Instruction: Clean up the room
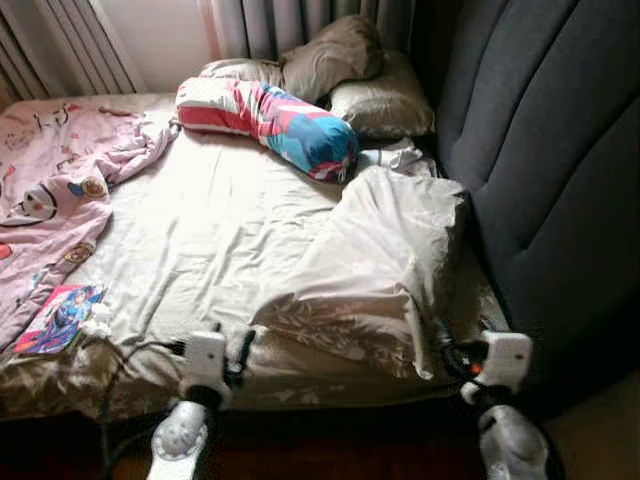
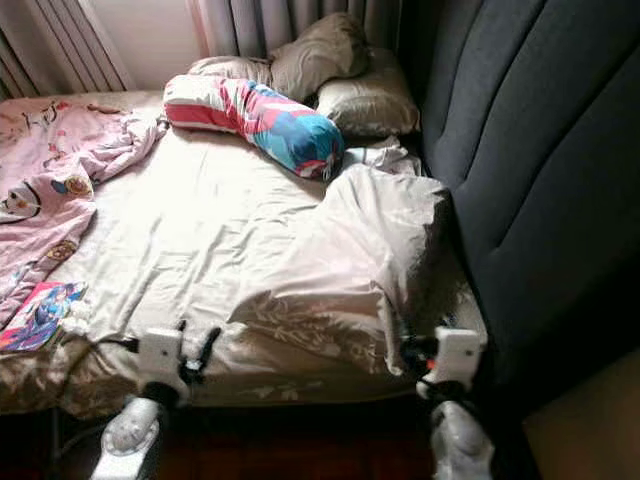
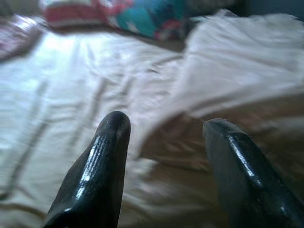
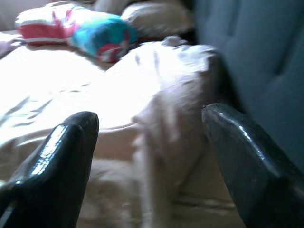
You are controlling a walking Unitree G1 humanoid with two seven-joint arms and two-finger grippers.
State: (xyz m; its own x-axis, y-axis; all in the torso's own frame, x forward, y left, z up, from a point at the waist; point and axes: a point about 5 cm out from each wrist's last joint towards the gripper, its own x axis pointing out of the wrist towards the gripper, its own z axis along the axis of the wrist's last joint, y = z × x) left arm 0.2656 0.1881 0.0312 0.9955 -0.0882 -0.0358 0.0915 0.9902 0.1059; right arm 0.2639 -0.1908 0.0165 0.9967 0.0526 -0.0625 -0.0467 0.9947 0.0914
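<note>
Blurred wrist views: beige duvet (image 1: 370,270) (probably rumpled) hides mattress.

On the bed (image 1: 210,240), a bolster (image 1: 270,115) lies before pillows (image 1: 380,100), a blanket (image 1: 55,190) left, a headboard (image 1: 550,170) right

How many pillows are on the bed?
4: a colourful bolster pillow across the top of the bed, and three beige pillows behind it, one flat, one propped on top, one beside the dark headboard. More could hide under the bunched cover.

Bed (image 1: 210,240), beige duvet (image 1: 380,260), colourful bolster (image 1: 270,115), pillows (image 1: 385,100), pink blanket (image 1: 50,190)
</note>
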